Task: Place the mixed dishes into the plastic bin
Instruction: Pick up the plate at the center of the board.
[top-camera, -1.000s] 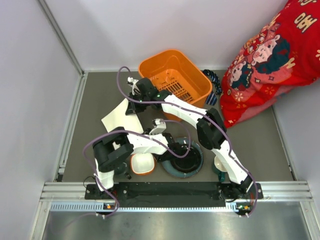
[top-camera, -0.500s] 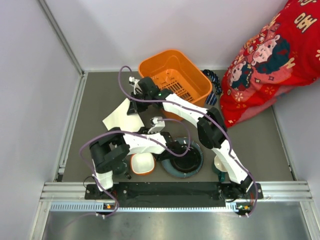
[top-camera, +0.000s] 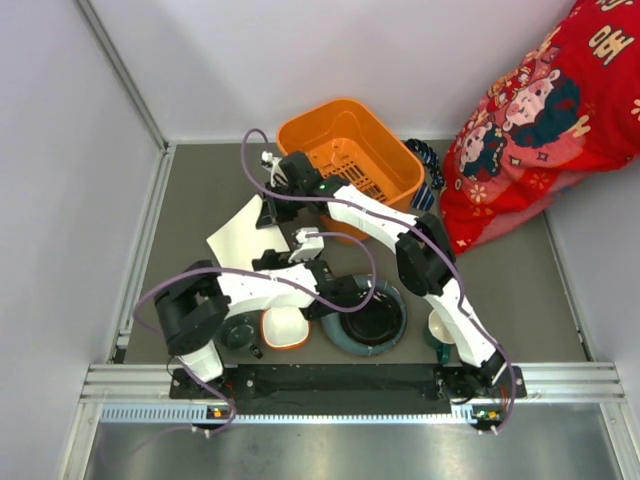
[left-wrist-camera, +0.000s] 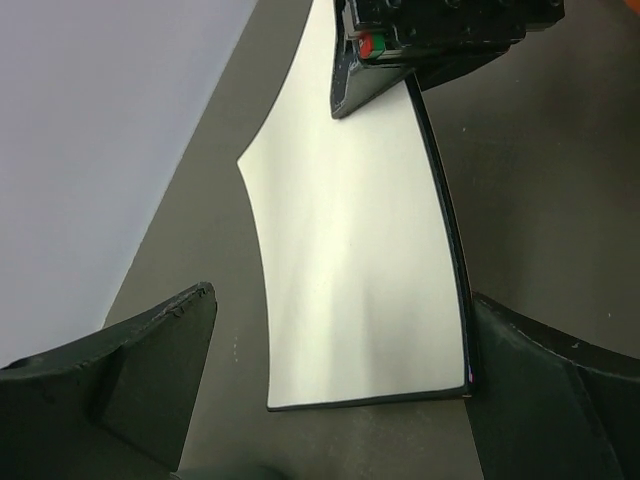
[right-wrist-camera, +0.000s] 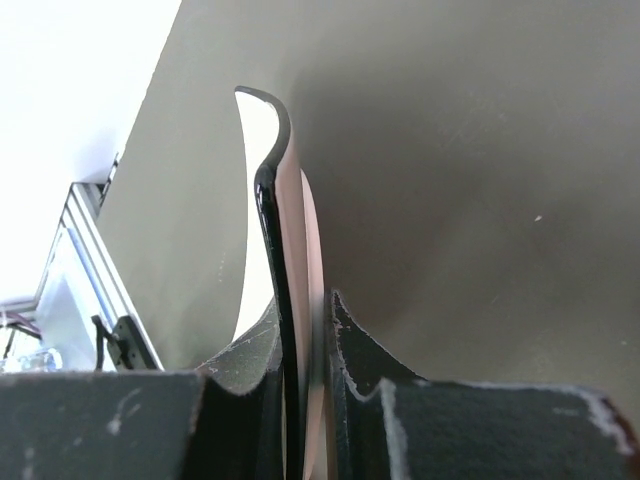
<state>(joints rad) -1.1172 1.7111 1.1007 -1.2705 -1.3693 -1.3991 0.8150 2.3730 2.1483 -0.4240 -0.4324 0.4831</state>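
Overhead downward view, wrist views close, sharing white plate (left-wrist-camera: 350, 250)

The white square plate (top-camera: 236, 240) shows a thin black edge, and the far plastic bin (top-camera: 325, 128) is plain orange. On the dull grey-brown worktop (top-camera: 510, 290), the near bowl (top-camera: 285, 327) is orange outside and white inside, beside a blue-grey plate (top-camera: 340, 344) with a black centre. The cloth (top-camera: 540, 110) at far right is red with a white, pink and teal cartoon print.

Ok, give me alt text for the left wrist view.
A white square plate with a dark rim fills the middle, over the grey table, the right gripper clamped on its far edge at the top. The left gripper stands wide open, its dark fingers at the bottom corners, flanking its near edge.
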